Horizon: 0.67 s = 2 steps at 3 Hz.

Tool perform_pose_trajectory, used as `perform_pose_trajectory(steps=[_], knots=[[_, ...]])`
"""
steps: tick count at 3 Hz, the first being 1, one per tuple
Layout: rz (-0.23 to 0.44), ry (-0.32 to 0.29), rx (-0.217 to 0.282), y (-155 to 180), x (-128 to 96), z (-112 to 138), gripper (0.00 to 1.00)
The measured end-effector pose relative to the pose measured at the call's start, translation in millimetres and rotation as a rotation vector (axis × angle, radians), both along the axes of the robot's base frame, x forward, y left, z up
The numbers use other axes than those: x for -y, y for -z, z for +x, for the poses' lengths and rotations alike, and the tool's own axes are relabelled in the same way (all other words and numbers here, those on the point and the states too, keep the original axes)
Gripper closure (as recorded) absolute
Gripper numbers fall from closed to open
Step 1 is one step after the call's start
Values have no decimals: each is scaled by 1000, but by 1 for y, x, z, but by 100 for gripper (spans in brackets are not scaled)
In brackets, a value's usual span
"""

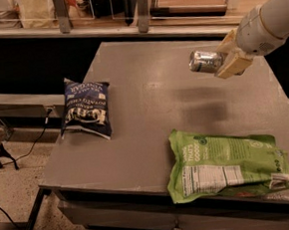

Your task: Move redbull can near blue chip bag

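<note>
Redbull can [204,61], horizontal and aloft, clamped at one end by end effector [226,56].

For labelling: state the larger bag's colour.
The bag is bright green, camera view. The gripper holds the redbull can above the table.
</note>
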State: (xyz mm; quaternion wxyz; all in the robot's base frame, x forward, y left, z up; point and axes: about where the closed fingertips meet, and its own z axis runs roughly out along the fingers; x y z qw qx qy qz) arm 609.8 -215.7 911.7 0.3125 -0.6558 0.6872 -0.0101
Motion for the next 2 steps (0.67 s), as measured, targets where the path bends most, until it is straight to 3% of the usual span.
perform_pose_trajectory(steps=[1, 2], knots=[[-129, -107, 54, -23, -64, -44, 84], [-306, -192, 80, -21, -117, -62, 76]])
